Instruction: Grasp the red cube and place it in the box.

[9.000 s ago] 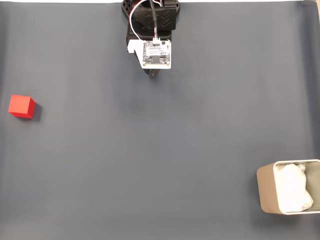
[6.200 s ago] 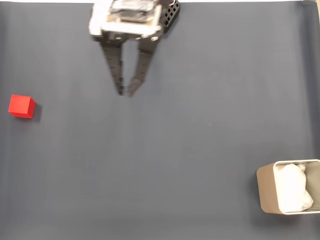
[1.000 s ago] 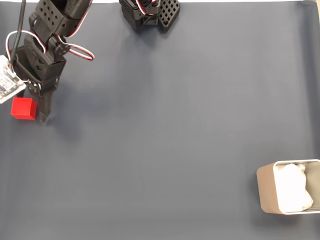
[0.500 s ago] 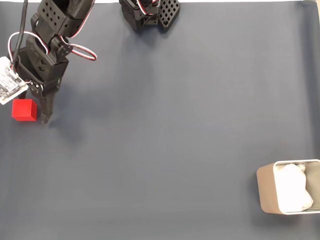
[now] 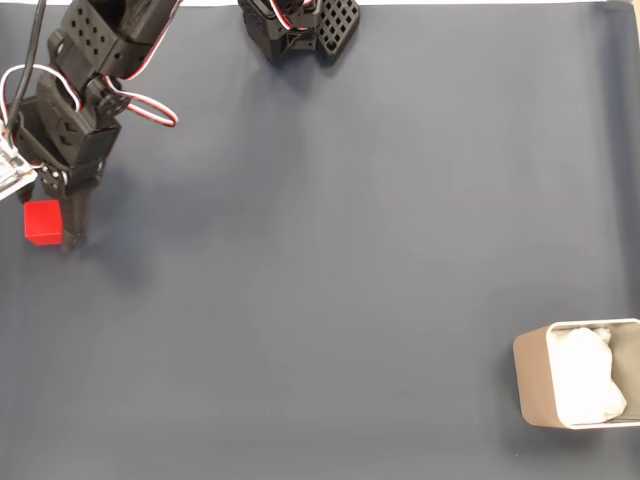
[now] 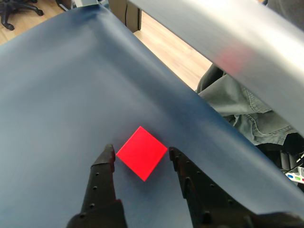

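Observation:
The red cube [image 5: 43, 221] rests on the dark blue mat at the far left of the fixed view. My gripper [image 5: 46, 232] is lowered over it, its black right finger [image 5: 70, 228] close against the cube's right side and the other finger hidden under the arm. In the wrist view the red cube [image 6: 141, 153] lies corner-on between the two fingertips of the open gripper [image 6: 140, 153], which stand just off its left and right corners. The beige box [image 5: 530, 378] with white lining stands at the bottom right, far from the arm.
The arm's black base [image 5: 298, 26] sits at the top centre of the mat. The mat's left edge runs close beside the cube. In the wrist view the mat's edge [image 6: 204, 102] drops off just beyond the cube to wooden floor and grey cloth.
The arm swung from the top centre over to the cube at the left. In the last second the gripper shifted left, bringing its right finger up against the cube. The cube stayed put.

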`<state>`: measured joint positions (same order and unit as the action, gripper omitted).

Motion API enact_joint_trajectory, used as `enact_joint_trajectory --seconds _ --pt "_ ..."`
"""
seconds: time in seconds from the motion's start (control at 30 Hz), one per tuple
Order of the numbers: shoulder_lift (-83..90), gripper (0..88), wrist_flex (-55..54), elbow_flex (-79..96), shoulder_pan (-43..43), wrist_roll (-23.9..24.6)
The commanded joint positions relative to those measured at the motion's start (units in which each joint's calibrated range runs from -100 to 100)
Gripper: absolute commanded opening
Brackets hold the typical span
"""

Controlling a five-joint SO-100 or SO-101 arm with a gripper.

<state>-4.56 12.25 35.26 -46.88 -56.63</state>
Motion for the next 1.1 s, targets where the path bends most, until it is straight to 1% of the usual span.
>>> enact_joint_trajectory --seconds 0.0,0.33,1.07 --pt "-0.73 27.0 -0.86 -4.70 -0.56 -0.39" --pt "-0.99 27.1 -0.37 -5.52 0.51 0.63" --pt "1.70 27.2 -0.69 -0.41 1.86 -0.73"
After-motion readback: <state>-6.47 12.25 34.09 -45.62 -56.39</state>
